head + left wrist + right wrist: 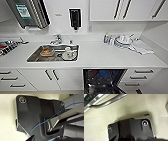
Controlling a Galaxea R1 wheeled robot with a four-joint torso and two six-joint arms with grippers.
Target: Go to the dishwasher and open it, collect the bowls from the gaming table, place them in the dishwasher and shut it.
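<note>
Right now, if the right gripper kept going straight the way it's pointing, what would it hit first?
Probably the pale floor; the right wrist view shows bare floor ahead. The dishwasher door's edge and bar handle lie off to one side. Depth is unclear, so this is a guess.

The head view looks down from high at a white counter (100, 56) with a sink (53, 53) and the open dishwasher (103, 81) below. Both wrist views sit low and close, over pale floor; the right one shares the dishwasher's bar handle (107, 102).
</note>
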